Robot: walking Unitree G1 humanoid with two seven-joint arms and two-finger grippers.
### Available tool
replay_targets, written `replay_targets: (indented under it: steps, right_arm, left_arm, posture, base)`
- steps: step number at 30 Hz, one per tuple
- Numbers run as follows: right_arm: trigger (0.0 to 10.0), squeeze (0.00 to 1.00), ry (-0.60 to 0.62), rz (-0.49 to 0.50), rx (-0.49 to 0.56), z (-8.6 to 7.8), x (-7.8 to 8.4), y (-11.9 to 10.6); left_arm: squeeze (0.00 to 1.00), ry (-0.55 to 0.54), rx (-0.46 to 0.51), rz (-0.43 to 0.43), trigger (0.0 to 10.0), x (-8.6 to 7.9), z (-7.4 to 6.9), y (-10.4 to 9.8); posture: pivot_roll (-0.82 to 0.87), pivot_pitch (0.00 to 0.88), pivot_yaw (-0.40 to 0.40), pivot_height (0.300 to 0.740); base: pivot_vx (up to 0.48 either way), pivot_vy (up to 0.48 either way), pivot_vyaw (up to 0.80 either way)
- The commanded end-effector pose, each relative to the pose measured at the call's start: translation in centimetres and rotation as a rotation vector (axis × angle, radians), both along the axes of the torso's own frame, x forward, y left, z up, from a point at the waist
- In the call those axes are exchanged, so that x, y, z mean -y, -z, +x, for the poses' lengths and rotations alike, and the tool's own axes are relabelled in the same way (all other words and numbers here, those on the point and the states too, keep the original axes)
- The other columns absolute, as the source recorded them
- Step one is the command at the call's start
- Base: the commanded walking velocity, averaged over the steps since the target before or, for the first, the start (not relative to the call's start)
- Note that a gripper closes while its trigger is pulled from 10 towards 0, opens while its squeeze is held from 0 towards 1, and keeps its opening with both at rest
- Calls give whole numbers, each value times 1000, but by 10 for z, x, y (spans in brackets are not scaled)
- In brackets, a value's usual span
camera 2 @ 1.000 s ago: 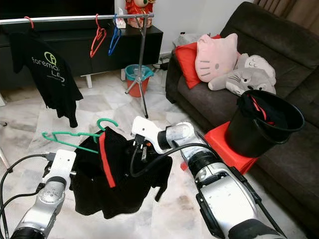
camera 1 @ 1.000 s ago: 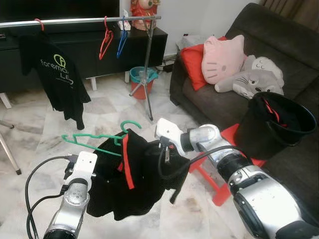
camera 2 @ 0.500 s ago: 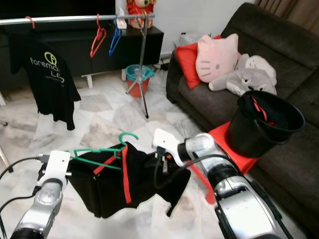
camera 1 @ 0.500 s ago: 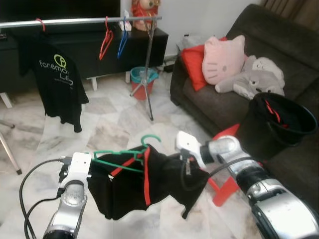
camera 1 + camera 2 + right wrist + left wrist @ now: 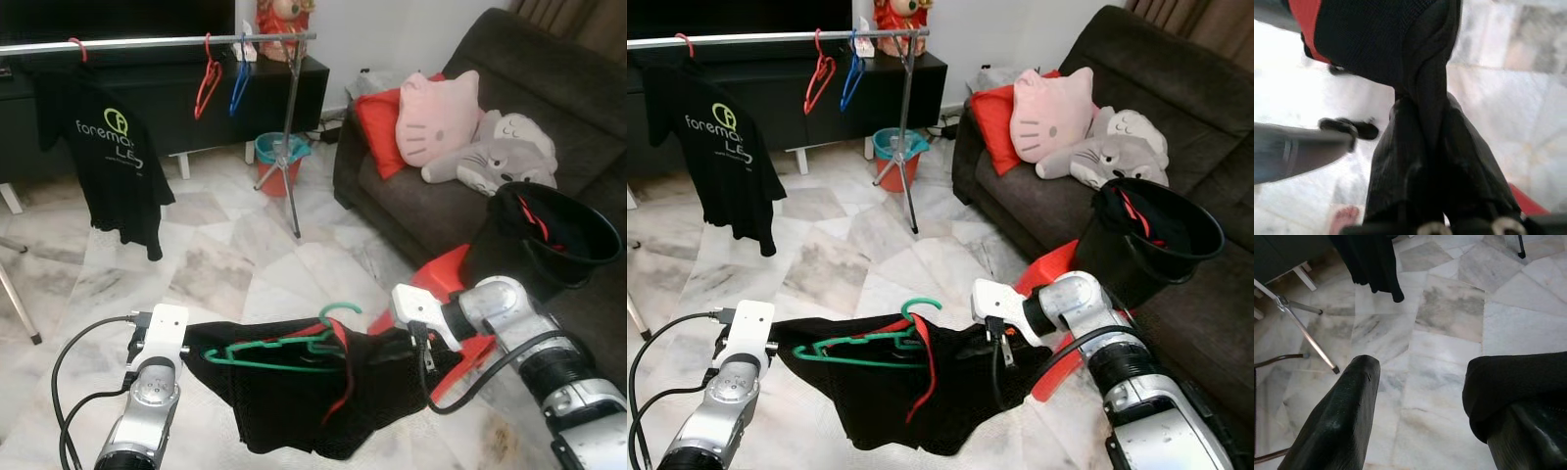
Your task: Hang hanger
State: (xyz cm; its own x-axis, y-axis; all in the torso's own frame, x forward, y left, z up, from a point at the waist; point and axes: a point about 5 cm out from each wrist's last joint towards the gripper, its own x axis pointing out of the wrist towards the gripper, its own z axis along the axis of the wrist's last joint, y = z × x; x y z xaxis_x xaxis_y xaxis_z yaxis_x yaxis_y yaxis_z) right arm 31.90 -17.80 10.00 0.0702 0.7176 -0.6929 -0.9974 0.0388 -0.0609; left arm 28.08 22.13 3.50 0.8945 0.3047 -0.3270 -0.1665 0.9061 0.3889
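The right gripper has its jaws closed tight on a twisted bunch of the black garment, the cloth pinched between the two fingers. The left gripper has its jaws spread wide: one finger stands bare over the marble floor, the other is wrapped in a fold of the black cloth; whether it actually grips that fold cannot be told.

Between the two arms the garment, black with a red stripe, is stretched out low above the floor, and the green hanger lies tilted partly inside it, its hook pointing up towards the right arm. Well beyond it stands the clothes rail, carrying a black printed T-shirt, a red hanger and a blue hanger.

Compared with a second ago, the right gripper has pulled away to the right, towards the red stool and the black bucket by the sofa. The garment, then hanging in a bunch, is now drawn out wide and flatter, and the green hanger has shifted right with it.
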Motion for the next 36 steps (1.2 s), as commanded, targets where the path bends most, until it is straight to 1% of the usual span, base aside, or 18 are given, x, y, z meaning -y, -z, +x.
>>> replay_targets:
  steps: [1, 4, 13, 16, 19, 22, 23, 24, 25, 26, 28, 29, 32, 34, 36]
  right_arm:
    - [10000, 0, 43, -88, 39, 4, 19, -6]
    - [10000, 0, 83, -106, 71, 3, 17, -5]
    - [10000, 0, 118, -124, 116, 7, 12, -1]
    - [10000, 0, 143, -142, 120, 7, 5, 5]
    - [10000, 0, 127, -167, 100, 4, 3, 10]
    - [10000, 0, 88, -191, 81, -1, 5, 12]
    - [10000, 0, 82, -196, 81, -2, 5, 12]
    - [10000, 0, 86, -227, 102, -1, 9, 13]
    - [10000, 0, 86, -227, 102, -1, 9, 13]
    - [10000, 0, 98, -262, 120, 1, 12, 13]
    - [10000, 0, 99, -292, 130, 1, 16, 14]
    - [10000, 0, 101, -311, 137, 1, 17, 15]
    - [10000, 0, 128, -318, 144, 3, 16, 17]
    - [10000, 0, 127, -335, 142, 3, 15, 18]
    - [10000, 0, 161, -398, 165, 5, 20, 22]
  left_arm:
    - [0, -26, -15, 11, 10000, -7, -2, 2]
    - [0, -21, -16, 9, 10000, -7, -2, 2]
    - [0, 7, -17, -2, 10000, -4, -1, 2]
    - [0, 69, 13, -21, 10000, 4, 5, -5]
    - [0, 90, 46, -45, 10000, 9, 9, -12]
    - [0, 78, 65, -45, 10000, 9, 12, -17]
    - [0, 76, 67, -45, 10000, 8, 13, -17]
    - [0, 65, 78, -57, 10000, 7, 14, -19]
    - [0, 65, 78, -57, 10000, 7, 14, -19]
    - [0, 57, 91, -82, 10000, 7, 15, -20]
    - [0, 53, 104, -104, 10000, 7, 16, -22]
    - [0, 61, 126, -134, 10000, 9, 17, -25]
    - [0, 95, 162, -181, 10000, 13, 18, -31]
    - [0, 98, 173, -192, 10000, 13, 19, -33]
    - [0, 110, 195, -222, 10000, 15, 21, -36]
  posture:
    - [189, 0, -191, 740]
    - [191, 0, -190, 740]
    - [193, 0, -194, 740]
    - [197, 0, -195, 740]
    - [201, 0, -196, 740]
    - [202, 0, -196, 740]
    - [201, 0, -196, 740]
    - [196, 0, -195, 740]
    - [196, 0, -195, 740]
    - [194, 0, -195, 740]
    - [195, 0, -196, 740]
    - [195, 0, -196, 740]
    - [198, 0, -196, 740]
    - [198, 0, -196, 740]
    - [205, 0, -196, 740]
  base:
    - [0, 0, 0]
    - [0, 0, 0]
    - [0, 0, 0]
    - [0, 0, 0]
    - [0, 0, 0]
    - [0, 0, 0]
    - [0, 0, 0]
    - [0, 0, 0]
    - [0, 0, 0]
    - [0, 0, 0]
    - [0, 0, 0]
    - [0, 0, 0]
    - [0, 0, 0]
    - [0, 0, 0]
    - [0, 0, 0]
